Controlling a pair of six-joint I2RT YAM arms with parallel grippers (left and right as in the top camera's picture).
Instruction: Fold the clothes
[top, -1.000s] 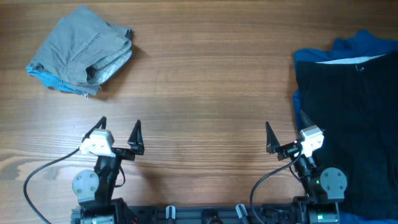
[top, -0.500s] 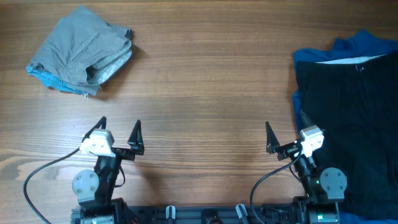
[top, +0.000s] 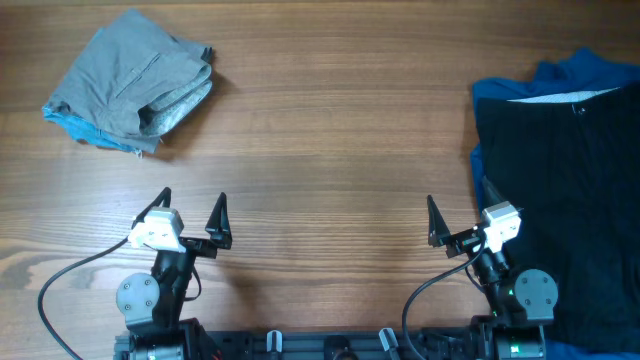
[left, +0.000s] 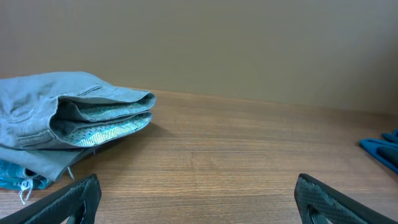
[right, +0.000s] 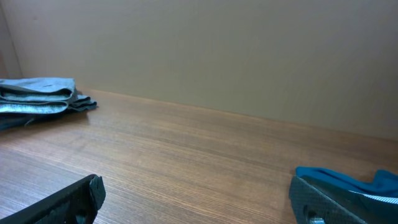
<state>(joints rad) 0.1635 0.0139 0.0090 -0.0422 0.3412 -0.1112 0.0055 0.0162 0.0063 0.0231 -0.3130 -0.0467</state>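
grey garment (top: 130, 80) folded; blue-black garment (top: 560, 170) spread right

On your table (top: 330, 130), the folded trousers (top: 130, 80) lie at the far left, well apart from everything else. At the right edge, a spread garment (top: 570, 200) lies on top of a second garment (top: 560, 75), which shows along its far and left sides. The left gripper (top: 192, 196) sits at the near edge, in front of the trousers. The right gripper (top: 459, 195) sits at the near right, just beside the stacked garments' left edge.
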